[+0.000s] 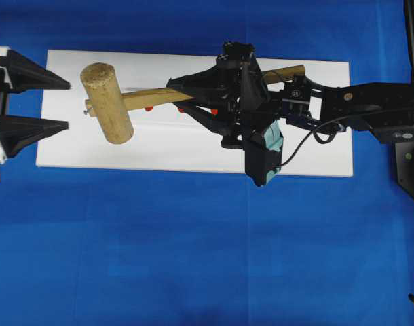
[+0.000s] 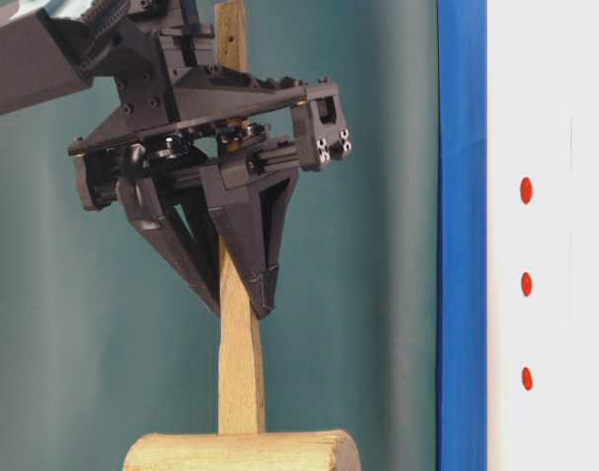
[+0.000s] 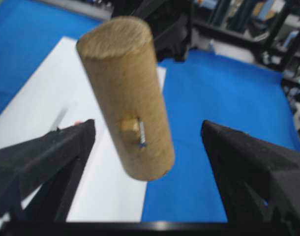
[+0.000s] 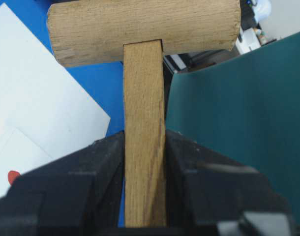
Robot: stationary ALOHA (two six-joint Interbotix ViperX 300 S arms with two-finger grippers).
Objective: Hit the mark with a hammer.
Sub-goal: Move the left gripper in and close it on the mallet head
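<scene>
The hammer, a light wooden mallet, has its thick head (image 1: 106, 102) over the left part of the white board (image 1: 193, 153). Its flat handle (image 1: 146, 98) runs right into my right gripper (image 1: 180, 96), which is shut on it (image 4: 144, 137). From table level the fingers (image 2: 250, 265) pinch the handle (image 2: 241, 373) above the head (image 2: 241, 453). My left gripper (image 1: 68, 104) stands open at the board's left end, its fingers just left of the head (image 3: 123, 88) and clear of it. Three red marks (image 2: 525, 284) sit in a row on the board, one of them (image 1: 148, 108) just below the handle.
Blue cloth (image 1: 193, 258) covers the table around the board. A teal backdrop (image 2: 378, 245) stands behind the scene. Black frame parts (image 1: 410, 170) line the right edge, and the right arm (image 1: 370, 109) stretches across the board's right half.
</scene>
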